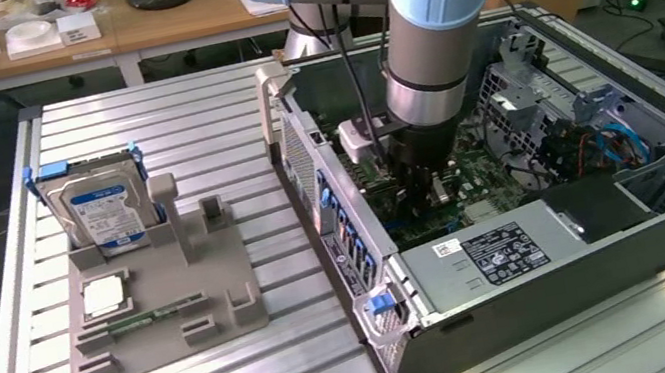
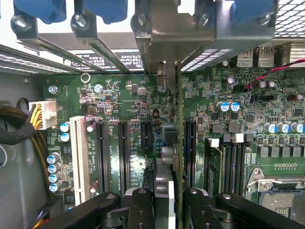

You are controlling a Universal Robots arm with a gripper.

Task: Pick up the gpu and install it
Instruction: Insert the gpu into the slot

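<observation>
In the wrist view the gpu (image 2: 170,155) stands edge-on, a thin green board with its metal bracket (image 2: 164,43) up against the case's rear slot openings. My gripper (image 2: 169,202) is shut on it, one black finger (image 2: 142,202) on each side. The card hangs straight over the green motherboard (image 2: 124,100), between the black expansion slots (image 2: 123,152); whether its edge touches a slot is hidden. In the exterior view the gripper (image 1: 421,187) reaches down inside the open computer case (image 1: 541,299), close to its rear wall.
Power supply (image 1: 500,255) lies in the case's near end, cables and drive cage (image 1: 596,142) on the exterior view's right. On the table's left a grey holder (image 1: 163,306) carries a silver hard drive (image 1: 104,209), a memory stick (image 1: 145,319) and a square chip (image 1: 103,296).
</observation>
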